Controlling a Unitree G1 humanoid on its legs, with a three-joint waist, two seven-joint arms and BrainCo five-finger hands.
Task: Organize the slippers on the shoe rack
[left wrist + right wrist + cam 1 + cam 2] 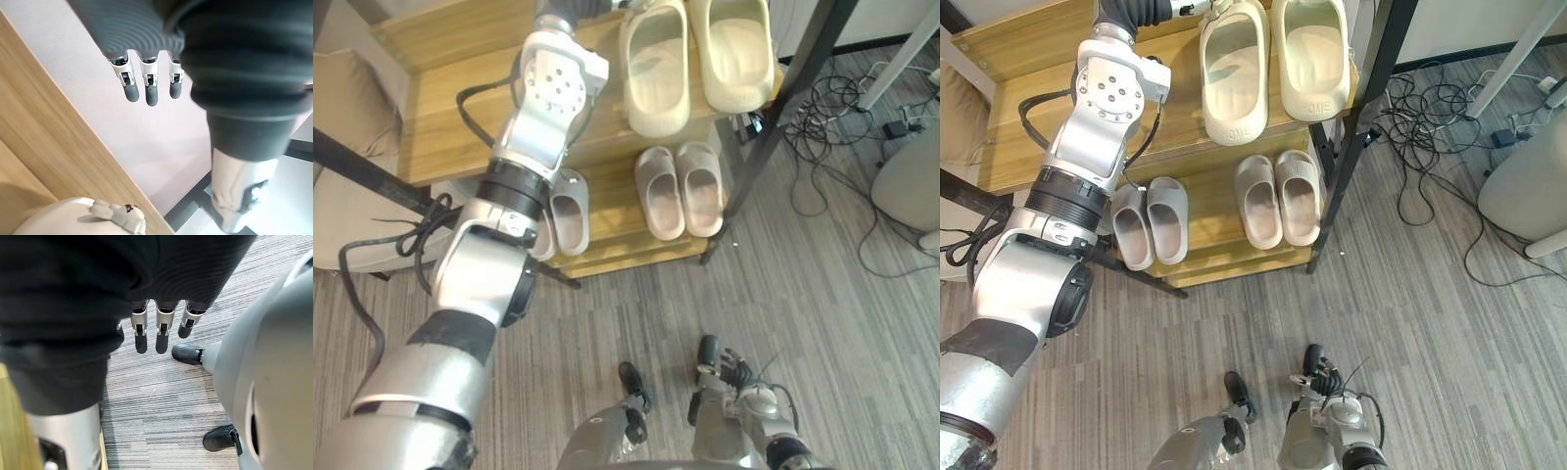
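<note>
Slippers (1234,73) in pairs on shoe rack (999,98)

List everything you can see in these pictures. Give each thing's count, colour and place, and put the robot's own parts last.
shoe rack: one, light wood shelves on a black frame, standing on the floor ahead of the robot
large slippers: two, cream, side by side on the upper shelf
small slippers: four, grey-beige, in two pairs on the lower shelf, the left pair partly behind the left arm
cables: a tangle, black, on the floor right of the rack
floor: one, grey striped planks
cushioned seat: one, beige, left of the rack
left hand: one, silver fingers with dark tips, straight, above the upper shelf
right hand: one, same colours, fingers straight, hanging over the floor
</note>
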